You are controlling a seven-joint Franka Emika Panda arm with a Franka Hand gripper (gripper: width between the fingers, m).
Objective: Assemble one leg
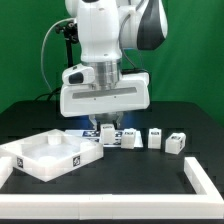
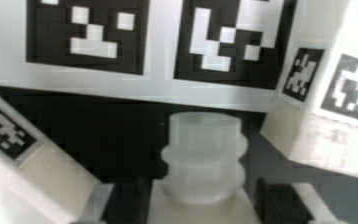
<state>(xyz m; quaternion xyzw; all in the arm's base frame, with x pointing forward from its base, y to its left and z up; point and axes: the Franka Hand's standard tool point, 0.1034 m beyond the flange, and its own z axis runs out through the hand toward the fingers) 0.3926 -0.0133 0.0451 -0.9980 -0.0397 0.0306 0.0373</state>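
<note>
Our two-finger gripper [image 1: 106,126] holds the small white plastic leg post [image 2: 206,165], on its side midway between the near and far edges of the black desk [image 1: 140,180]. We judge it light, rigid and slippery, best pinched square-on.

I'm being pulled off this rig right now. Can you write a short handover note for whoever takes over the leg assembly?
Hand: closed, low over the row of legs, with its fingers on either side of one leg.
Things: other legs sit on the table toward the exterior view's right. The square panel lies toward its left, with no leg visible in it.
Done: the hand is closed on the leg.
Left: lift the leg, carry it to the panel and fit it.
</note>
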